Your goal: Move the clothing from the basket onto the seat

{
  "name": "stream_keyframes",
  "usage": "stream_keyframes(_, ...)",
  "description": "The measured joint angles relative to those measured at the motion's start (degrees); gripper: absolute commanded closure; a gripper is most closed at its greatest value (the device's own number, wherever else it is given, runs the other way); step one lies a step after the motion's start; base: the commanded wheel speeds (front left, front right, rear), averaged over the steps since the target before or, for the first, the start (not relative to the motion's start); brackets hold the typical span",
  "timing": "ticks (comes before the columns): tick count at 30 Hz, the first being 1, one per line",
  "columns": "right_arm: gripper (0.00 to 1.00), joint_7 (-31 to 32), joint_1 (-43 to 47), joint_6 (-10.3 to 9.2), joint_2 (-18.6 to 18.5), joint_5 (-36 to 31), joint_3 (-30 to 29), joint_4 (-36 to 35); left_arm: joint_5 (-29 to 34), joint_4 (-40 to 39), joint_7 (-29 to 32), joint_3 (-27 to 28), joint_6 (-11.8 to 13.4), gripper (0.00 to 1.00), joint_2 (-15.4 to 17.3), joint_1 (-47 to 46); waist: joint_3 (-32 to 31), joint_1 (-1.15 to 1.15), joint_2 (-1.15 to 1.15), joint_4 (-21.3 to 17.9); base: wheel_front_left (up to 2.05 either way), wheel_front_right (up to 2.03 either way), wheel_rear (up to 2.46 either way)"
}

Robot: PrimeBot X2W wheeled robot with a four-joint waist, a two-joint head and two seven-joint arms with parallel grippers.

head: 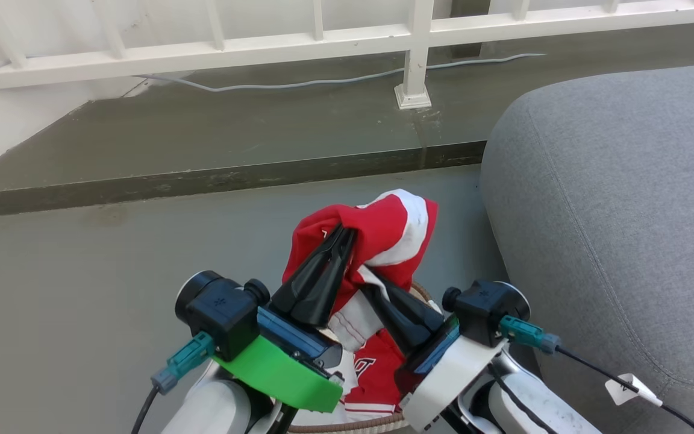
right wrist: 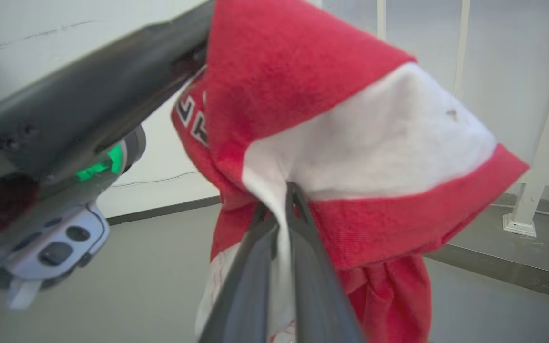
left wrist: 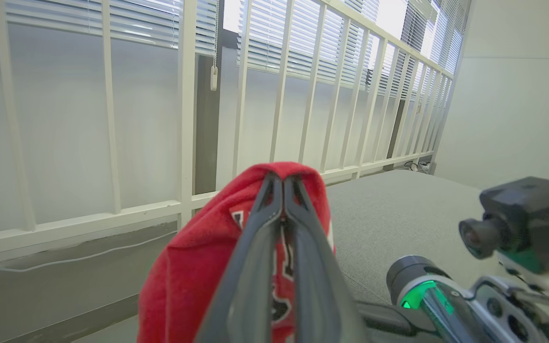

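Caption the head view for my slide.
Left gripper and right gripper pinch red white-striped clothing beside the rounded grey fabric seat.

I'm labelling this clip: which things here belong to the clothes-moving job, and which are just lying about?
Job:
- clothing, pinched by the left hand and the right hand
- basket
- seat

Lying about:
- railing
- cable

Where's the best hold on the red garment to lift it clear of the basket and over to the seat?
High up, coming from the robot's side and below. The left gripper is shut on the red garment at its raised peak, the right gripper on its white stripe lower; the rest hangs toward the basket, so these two high pinches should lift it clear.
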Motion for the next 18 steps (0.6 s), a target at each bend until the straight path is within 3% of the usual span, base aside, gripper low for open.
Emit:
stream_keyframes(1,1.0,-0.45,-0.16,-0.22,0.0,0.18,-0.11,0.07,-0.04,0.0,0.41,-0.03,0.0,0.38,0.0,0.0,0.01,0.0,0.0,-0.03,0.0,0.0,0.0)
stream_keyframes(2,1.0,-0.57,-0.45,-0.26,0.0,0.2,-0.23,0.2,-0.04,-0.04,0.41,-0.05,0.0,0.04,0.01,-0.01,0.03,0.0,0.0,-0.07,0.0,0.0,0.0)
stream_keyframes(3,1.0,-0.88,-0.75,-0.33,0.0,0.2,-0.38,0.37,-0.04,-0.11,0.41,-0.05,-0.01,0.0,0.0,-0.01,0.05,0.0,0.0,-0.12,0.0,0.0,0.0)
stream_keyframes(13,1.0,-1.81,-1.07,-1.46,0.05,0.85,-3.2,3.12,0.35,-0.31,1.51,-0.27,-0.02,0.0,1.52,-0.04,0.75,0.0,0.0,-0.92,0.0,0.0,0.0)
stream_keyframes(18,1.0,-2.53,-2.33,-3.3,-0.27,0.89,-6.34,5.22,1.7,0.05,2.49,-1.64,-0.52,0.0,3.31,-0.05,1.26,0.0,0.0,-1.91,0.0,0.0,0.0)
